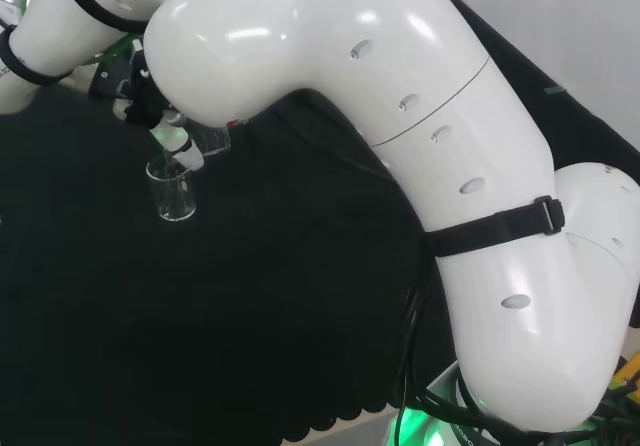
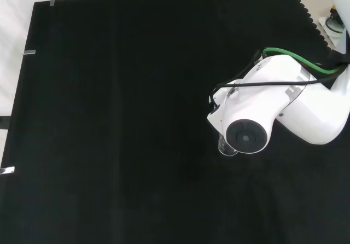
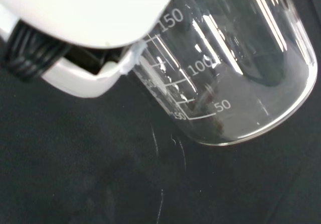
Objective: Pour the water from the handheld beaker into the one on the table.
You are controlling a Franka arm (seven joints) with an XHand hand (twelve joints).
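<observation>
A clear beaker (image 1: pixel 172 192) stands upright on the black cloth in the head view; its rim (image 2: pixel 226 147) peeks out beside the arm's link in the front view. The hand (image 1: pixel 135 84) hangs just above it, largely hidden by the white link. It is shut on a second clear beaker (image 3: pixel 235 78) with printed graduations, which lies strongly tilted in the wrist view against a white part of the hand (image 3: pixel 85 18). In the head view this held beaker (image 1: pixel 178 142) leans down over the standing one's rim. Whether either holds water I cannot tell.
The arm's big white links (image 1: pixel 400 116) cover the right of the head view. A link with a round grey cap (image 2: pixel 246 137) stands over the hand in the front view. Black cloth (image 2: pixel 120 118) stretches bare to the left there, with its edge (image 2: pixel 33 52) at the far left.
</observation>
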